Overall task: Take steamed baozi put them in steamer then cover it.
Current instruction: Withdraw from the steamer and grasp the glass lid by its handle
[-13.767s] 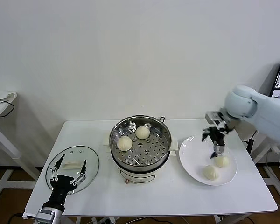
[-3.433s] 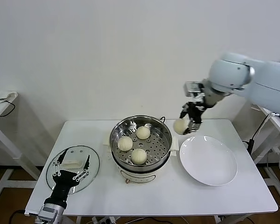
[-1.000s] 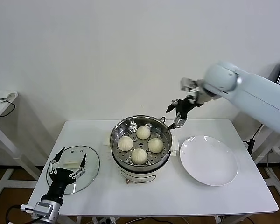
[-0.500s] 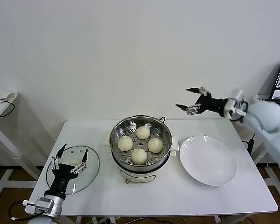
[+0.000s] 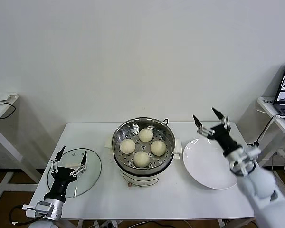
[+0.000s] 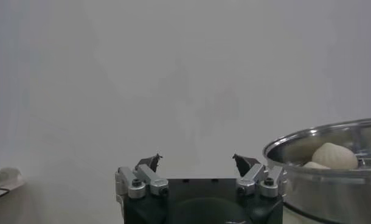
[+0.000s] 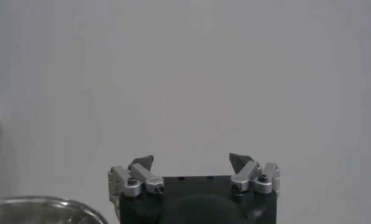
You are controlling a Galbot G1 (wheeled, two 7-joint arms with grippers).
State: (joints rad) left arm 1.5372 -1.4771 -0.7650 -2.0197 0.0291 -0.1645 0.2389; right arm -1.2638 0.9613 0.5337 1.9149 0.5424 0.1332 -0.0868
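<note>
Seen from the head: four baozi (image 5: 141, 147) sitting together on the perforated tray of the steamer (image 5: 143, 164), pot uncovered at table centre. Plate (image 5: 199, 166) bare, just beside the steamer on the right. Right gripper (image 5: 210, 123) raised above the plate's far edge, fingers (image 5: 195, 119) spread wide and holding nothing, steamer off to their left and lower down. Left gripper (image 5: 68, 160) poised over the glass lid (image 5: 94, 167) near the table's left end, fingers (image 5: 57, 153) apart and not yet on the lid, its white handle (image 5: 72, 167) just below and between the tips. Loading judged complete: all four buns in the pot, none on the plate. Covering left to do, with the lid flat on the table, well apart from the steamer. From the left wrist: left gripper (image 6: 197, 161) wide, nothing between the tips, only wall ahead; steamer rim (image 6: 331, 135) off to one side of the fingers, a baozi (image 6: 334, 155) showing above the rim. From the right wrist: right gripper (image 7: 191, 161) likewise parted and empty, blank wall beyond the tips, a curved steel rim (image 7: 45, 206), apparently the steamer's, low beside one finger. Next step likely the left gripper's: closing on the lid's handle, then lifting it across onto the pot.
</note>
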